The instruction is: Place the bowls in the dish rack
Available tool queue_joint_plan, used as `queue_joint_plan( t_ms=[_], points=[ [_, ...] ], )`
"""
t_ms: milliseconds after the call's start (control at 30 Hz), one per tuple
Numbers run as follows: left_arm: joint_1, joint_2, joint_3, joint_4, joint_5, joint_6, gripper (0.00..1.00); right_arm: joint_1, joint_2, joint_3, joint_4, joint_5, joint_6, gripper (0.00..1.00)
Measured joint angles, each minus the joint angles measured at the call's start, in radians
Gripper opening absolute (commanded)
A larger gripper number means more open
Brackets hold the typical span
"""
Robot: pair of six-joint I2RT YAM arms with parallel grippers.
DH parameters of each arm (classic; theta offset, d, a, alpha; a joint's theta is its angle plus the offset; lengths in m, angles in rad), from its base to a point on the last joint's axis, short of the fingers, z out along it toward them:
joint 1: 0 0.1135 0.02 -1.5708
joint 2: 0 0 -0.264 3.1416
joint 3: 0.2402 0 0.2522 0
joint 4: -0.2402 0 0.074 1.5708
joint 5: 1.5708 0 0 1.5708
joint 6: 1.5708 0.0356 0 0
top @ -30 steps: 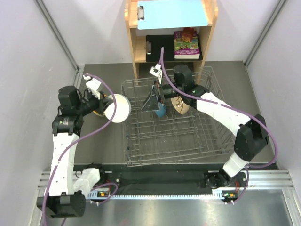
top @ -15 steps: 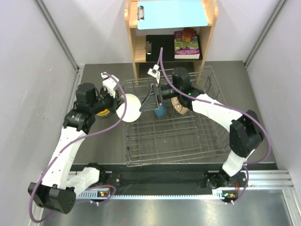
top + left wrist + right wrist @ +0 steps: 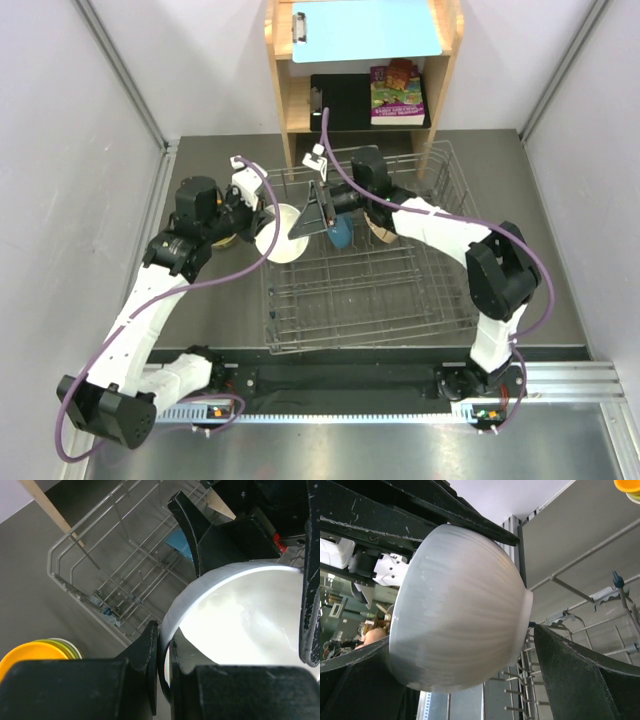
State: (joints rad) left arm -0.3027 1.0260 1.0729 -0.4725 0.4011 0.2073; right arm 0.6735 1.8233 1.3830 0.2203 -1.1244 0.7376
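Observation:
My left gripper is shut on the rim of a white bowl, held on its side over the left edge of the dish rack. In the left wrist view the fingers pinch the white bowl's wall. My right gripper stands wide open, with the white bowl between its fingers and not gripped. A blue bowl and a beige speckled bowl stand on edge in the rack. Orange and lime green bowls sit stacked left of the rack.
A wooden shelf unit stands right behind the rack, holding a blue clipboard and a colourful book. Grey walls close in on both sides. Rows of prongs fill the rack floor.
My left arm has swung right, carrying the white bowl from beside the rack to over its left edge. My right gripper has moved left, so the bowl now sits between its open fingers.

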Motion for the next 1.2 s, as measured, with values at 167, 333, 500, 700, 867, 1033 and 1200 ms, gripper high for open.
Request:
queue_joint_plan(
  t_ms=[167,333,500,700,867,1033,1200],
  points=[
    [0.000,0.000,0.000,0.001,0.006,-0.001,0.00,0.014,0.020,0.027,0.005,-0.006,0.000,0.99],
    [0.000,0.000,0.000,0.002,0.008,0.001,0.00,0.018,0.020,0.027,0.014,-0.015,0.010,0.80],
    [0.001,0.000,-0.005,0.014,-0.008,0.001,0.00,0.019,0.021,0.016,0.082,-0.003,0.077,0.33],
    [0.001,-0.003,-0.005,0.017,-0.022,0.000,0.25,0.018,0.031,-0.042,0.269,0.009,0.210,0.00],
    [-0.002,-0.006,-0.007,0.040,-0.009,-0.002,0.74,0.023,0.037,-0.048,0.321,-0.010,0.244,0.00],
    [0.002,-0.017,-0.008,0.062,-0.028,-0.016,0.81,0.032,0.036,-0.048,0.225,0.004,0.153,0.00],
    [0.014,-0.034,-0.008,0.068,-0.073,-0.026,0.85,0.031,0.032,-0.048,0.124,0.056,0.072,0.00]
  ],
)
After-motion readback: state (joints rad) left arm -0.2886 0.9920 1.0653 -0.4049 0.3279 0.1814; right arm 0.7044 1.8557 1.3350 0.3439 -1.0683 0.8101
